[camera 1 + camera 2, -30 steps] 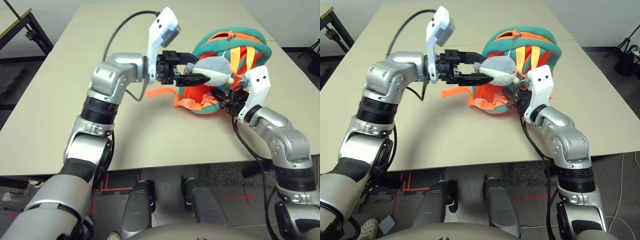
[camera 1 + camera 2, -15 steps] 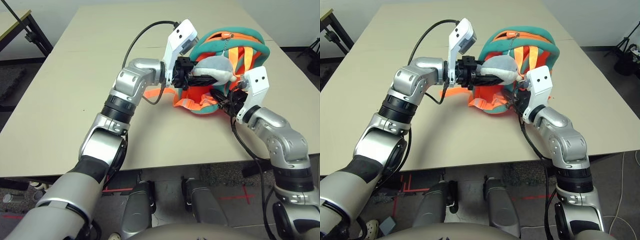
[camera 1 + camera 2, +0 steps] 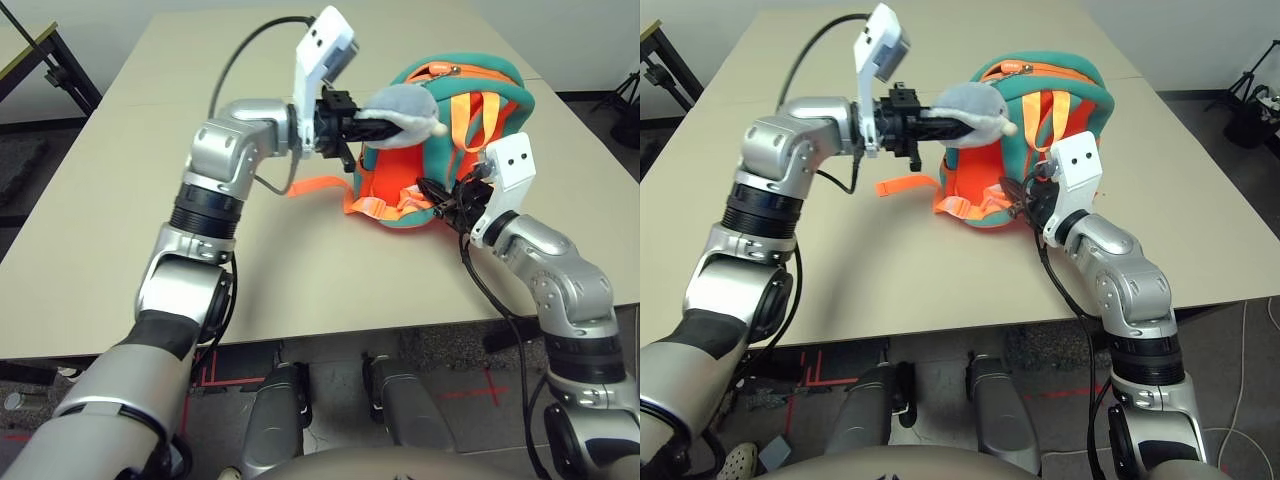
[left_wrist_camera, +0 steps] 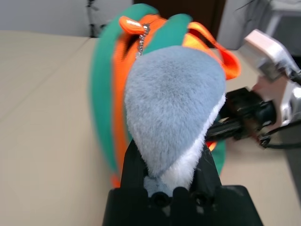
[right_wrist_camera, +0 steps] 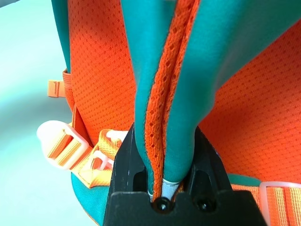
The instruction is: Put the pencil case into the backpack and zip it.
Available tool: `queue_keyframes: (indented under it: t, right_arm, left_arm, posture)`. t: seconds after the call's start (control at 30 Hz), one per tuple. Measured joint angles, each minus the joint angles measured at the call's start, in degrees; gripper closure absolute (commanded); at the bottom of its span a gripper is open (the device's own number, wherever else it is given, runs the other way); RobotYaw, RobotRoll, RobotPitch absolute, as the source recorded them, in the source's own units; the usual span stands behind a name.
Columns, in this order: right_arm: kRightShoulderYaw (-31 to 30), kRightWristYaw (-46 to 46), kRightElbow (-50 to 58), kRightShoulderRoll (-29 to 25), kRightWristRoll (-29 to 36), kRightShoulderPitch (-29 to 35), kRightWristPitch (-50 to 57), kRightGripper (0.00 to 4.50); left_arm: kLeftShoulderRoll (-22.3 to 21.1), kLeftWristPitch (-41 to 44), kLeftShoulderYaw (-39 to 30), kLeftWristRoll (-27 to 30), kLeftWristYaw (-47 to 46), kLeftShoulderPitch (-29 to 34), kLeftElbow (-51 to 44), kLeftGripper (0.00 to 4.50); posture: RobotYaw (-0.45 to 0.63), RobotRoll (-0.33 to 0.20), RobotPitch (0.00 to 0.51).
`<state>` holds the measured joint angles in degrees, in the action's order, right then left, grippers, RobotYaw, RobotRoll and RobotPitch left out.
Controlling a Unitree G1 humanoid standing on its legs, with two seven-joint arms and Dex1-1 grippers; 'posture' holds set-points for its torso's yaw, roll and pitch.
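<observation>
Backpack: a small orange fabric backpack with teal trim (image 3: 470, 150) lies on the beige tabletop (image 3: 120, 200), strap side up, its orange webbing straps (image 3: 385, 205) spilling toward the robot.

Left gripper: the left gripper (image 4: 164, 160) has its two black fingers clamped on the grey-and-white plush whale toy (image 3: 400, 105), holding it lifted above the backpack's left edge; the whale hangs from a short bead chain (image 4: 140, 40) that runs to an orange zipper pull (image 4: 131, 23) at the top of the bag.

Right gripper: the right gripper (image 5: 164, 183) is pinched tight on a fold of teal trim and orange mesh at the backpack's near right edge, anchoring the bag.

Pencil case: no flat white case shows in any view; I cannot tell whether it is already inside the bag, though that seems likely, so zipping looks to be the step in hand.

Key relation: the zipper pull sits at the backpack's far top, beyond the left gripper's fingertips and at the far end of the chain. The left arm is the nearer one. The zip line curves along the teal rim, so a pull on the whale would have to follow that curve while the right gripper braces the opposite edge.

Risk: the plush is soft and may slip or just stretch the chain.
</observation>
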<state>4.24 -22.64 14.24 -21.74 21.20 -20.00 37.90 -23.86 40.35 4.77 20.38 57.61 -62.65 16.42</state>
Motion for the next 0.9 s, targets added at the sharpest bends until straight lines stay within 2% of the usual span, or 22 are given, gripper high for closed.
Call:
queue_keyframes:
  t: [0.17,0.37,0.57,0.7,0.9]
  right_arm:
    - [-0.3,-0.3,-0.7,-0.1,-0.1,-0.1,-0.5,3.77]
    - [-0.9,-0.7,-1.0,-0.2,-0.1,-0.3,-1.0,3.77]
    - [-1.2,-0.9,-1.1,-0.3,-0.2,-0.4,-1.0,3.77]
    - [-1.2,-1.0,-1.1,-0.4,-0.4,-0.4,-1.0,3.77]
    - [-1.2,-1.0,-1.1,-0.5,-0.5,-0.5,-0.9,3.77]
  left_arm:
    - [-5.3,1.2,-1.8,0.0,0.2,1.9,0.0,4.25]
    - [-8.0,2.1,-1.5,-0.1,0.9,7.8,0.3,4.25]
    - [-7.9,2.0,0.7,-1.0,1.4,13.2,2.5,4.25]
    - [-6.1,1.2,3.0,-2.0,1.3,16.1,5.1,4.26]
    - [-3.0,-1.8,4.3,-3.5,1.3,16.4,10.3,4.26]
  posture:
    - [-0.15,0.000,0.141]
    - [-0.14,0.000,0.142]
    - [-0.14,0.000,0.138]
    - [-0.14,0.000,0.138]
    - [-0.15,0.000,0.139]
